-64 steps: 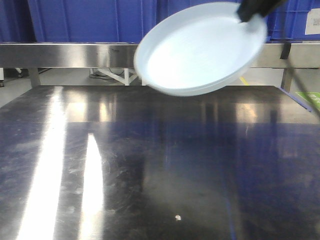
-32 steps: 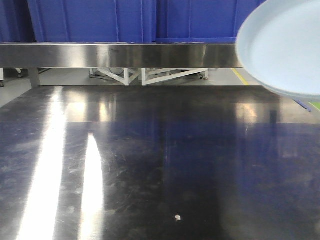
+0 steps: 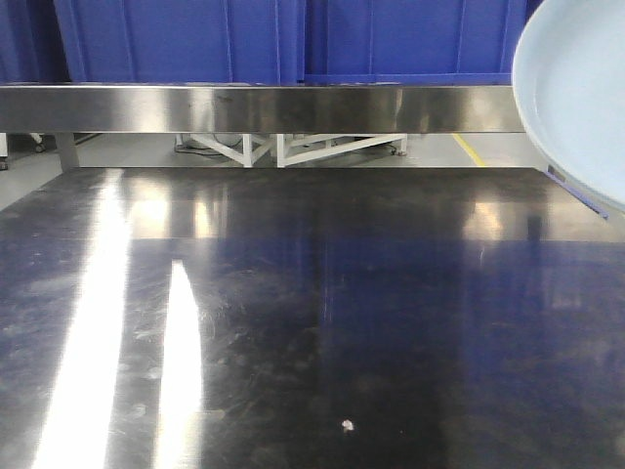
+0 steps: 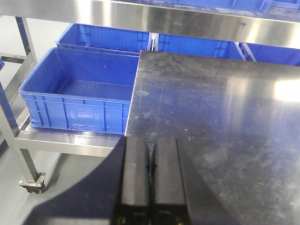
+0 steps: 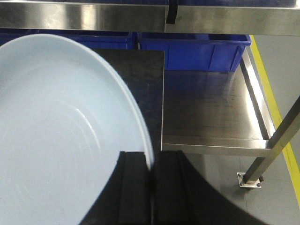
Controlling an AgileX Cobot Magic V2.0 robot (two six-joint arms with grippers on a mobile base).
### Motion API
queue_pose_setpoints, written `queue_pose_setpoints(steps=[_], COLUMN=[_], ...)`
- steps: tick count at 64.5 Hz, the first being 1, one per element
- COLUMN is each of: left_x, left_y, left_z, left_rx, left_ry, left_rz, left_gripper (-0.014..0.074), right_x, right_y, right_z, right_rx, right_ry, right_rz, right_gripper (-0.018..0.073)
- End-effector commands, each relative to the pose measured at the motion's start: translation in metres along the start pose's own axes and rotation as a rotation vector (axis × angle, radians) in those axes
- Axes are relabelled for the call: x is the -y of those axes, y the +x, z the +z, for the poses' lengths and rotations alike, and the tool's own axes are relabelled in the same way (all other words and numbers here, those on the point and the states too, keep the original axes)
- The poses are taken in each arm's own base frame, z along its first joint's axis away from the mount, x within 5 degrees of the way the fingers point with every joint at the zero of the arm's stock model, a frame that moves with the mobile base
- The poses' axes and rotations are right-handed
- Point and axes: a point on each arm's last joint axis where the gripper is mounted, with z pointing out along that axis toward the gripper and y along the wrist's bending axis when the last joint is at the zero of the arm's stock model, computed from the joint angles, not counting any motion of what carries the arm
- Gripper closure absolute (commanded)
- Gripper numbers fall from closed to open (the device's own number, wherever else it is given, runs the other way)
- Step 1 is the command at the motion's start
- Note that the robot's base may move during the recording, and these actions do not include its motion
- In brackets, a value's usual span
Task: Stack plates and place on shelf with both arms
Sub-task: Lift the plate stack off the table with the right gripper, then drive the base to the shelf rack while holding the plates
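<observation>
A large pale blue-white plate [image 5: 56,131] hangs tilted in the air. My right gripper [image 5: 151,157] is shut on its rim, one finger on each side of the edge. The front view shows only part of that plate [image 3: 576,98], cut off by the right border, above the table's far right corner. Whether a second plate lies stacked in it I cannot tell. My left gripper [image 4: 151,140] is shut with nothing in it, well above the left edge of the steel table [image 4: 225,117]. Neither arm shows in the front view.
A steel shelf rail [image 3: 244,107] runs across above the table's far edge, with blue crates [image 3: 195,39] behind it. A blue crate [image 4: 79,93] sits on a low cart left of the table. A low steel shelf [image 5: 211,112] stands to the right.
The plate has swung from the upper middle of the front view to the far right edge and is now mostly out of frame. The black gripper seen on its rim has left that view.
</observation>
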Motion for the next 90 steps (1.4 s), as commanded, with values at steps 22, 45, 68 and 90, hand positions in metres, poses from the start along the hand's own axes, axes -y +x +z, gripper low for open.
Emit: queue_pose_setpoints(steps=[22, 45, 68, 90], left_x=[0.0019, 0.0019, 0.0019, 0.0019], left_y=[-0.0162, -0.0162, -0.0162, -0.0162], left_z=[-0.0038, -0.0038, -0.0038, -0.0038], left_rx=[0.104, 0.104, 0.104, 0.104], left_ry=[0.015, 0.015, 0.015, 0.015], left_rz=[-0.001, -0.001, -0.001, -0.001], left_gripper=[0.0507, 0.0507, 0.0507, 0.0507], right_x=[-0.0021, -0.0021, -0.0021, -0.0021], right_y=[-0.0182, -0.0182, -0.0182, -0.0182], right_z=[-0.0059, -0.0059, -0.0059, -0.0059], right_rx=[0.139, 0.139, 0.139, 0.139], right_ry=[-0.024, -0.024, -0.024, -0.024], right_rz=[-0.004, -0.004, -0.004, -0.004], right_gripper=[0.051, 0.051, 0.051, 0.051])
